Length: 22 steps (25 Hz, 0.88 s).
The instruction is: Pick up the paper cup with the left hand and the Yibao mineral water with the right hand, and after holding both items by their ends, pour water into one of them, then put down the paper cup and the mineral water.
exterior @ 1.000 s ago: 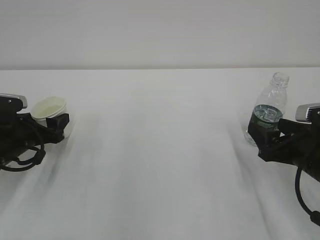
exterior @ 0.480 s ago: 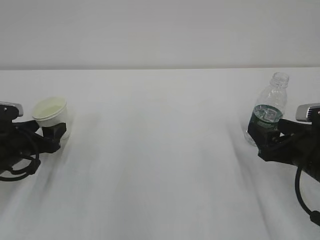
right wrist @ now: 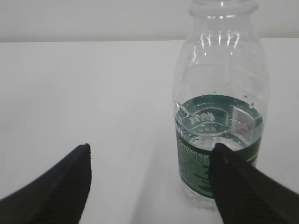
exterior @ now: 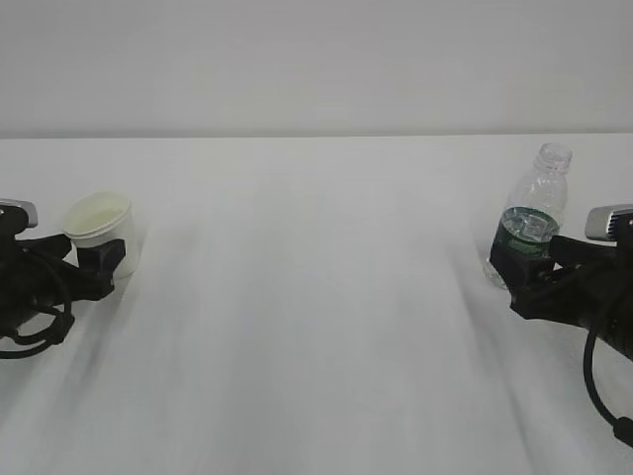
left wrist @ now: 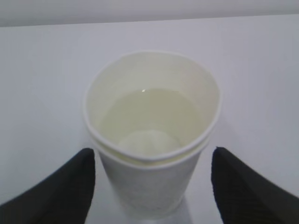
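While both arms sit low at the edges of my white tabletop [exterior: 316, 317], the small white tapered paper cup [exterior: 100, 230] stands upright at the far left and the small clear ribbed plastic Yibao mineral water bottle [exterior: 529, 223] stands upright at the far right, well apart from each other.

On my left wrist camera, the paper cup [left wrist: 152, 135] fills the middle of the picture, its doubled rolled rim facing up and a shallow pool of clear liquid lying over its cream inside. My left hand [exterior: 94, 265], the black gripper with a grey plate and black cables, has its two dark fingers [left wrist: 60, 186] spread wide to either side of the cup's lower wall; white table shows between each finger and the cup, so nothing is pinched.

On my right wrist camera, the capless bottle [right wrist: 219, 112] stands on the table with its dark green label band around the lower body and water reaching roughly to the top of that band. My right hand [exterior: 524, 267], the matching black gripper with looping cables, also has its fingers [right wrist: 56, 186] spread. The left-side finger is clear of the bottle; the right-side one overlaps the bottle's lower edge in the picture, and I cannot tell whether it touches.
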### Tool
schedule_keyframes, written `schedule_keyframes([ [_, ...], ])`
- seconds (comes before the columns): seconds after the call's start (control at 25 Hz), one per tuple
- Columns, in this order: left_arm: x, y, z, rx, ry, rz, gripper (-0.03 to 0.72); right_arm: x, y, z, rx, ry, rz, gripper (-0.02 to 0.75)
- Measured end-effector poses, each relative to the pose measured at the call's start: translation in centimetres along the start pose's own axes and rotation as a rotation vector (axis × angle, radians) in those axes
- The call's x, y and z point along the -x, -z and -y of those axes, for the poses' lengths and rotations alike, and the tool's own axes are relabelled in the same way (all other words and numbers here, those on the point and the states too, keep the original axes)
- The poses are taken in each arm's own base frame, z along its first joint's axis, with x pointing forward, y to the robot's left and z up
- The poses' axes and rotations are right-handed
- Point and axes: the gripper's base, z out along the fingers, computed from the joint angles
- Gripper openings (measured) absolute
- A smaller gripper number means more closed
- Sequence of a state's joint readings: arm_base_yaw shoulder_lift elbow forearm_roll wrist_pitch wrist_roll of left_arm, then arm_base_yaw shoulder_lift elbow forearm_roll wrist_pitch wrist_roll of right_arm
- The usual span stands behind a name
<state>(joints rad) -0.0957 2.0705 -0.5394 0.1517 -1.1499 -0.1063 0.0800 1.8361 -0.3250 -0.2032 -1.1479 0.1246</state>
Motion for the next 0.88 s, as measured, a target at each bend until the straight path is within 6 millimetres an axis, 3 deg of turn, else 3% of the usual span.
schedule_keyframes([
  [0.64,0.2,2.2,0.2,0.014,-0.017,-0.016,0.556,0.0,0.0,0.0,0.004,-0.005,-0.001,0.592],
  [0.88,1.2,2.5,0.3,0.013,-0.022,0.020,0.556,0.0,0.0,0.0,0.004,-0.028,-0.001,0.592],
])
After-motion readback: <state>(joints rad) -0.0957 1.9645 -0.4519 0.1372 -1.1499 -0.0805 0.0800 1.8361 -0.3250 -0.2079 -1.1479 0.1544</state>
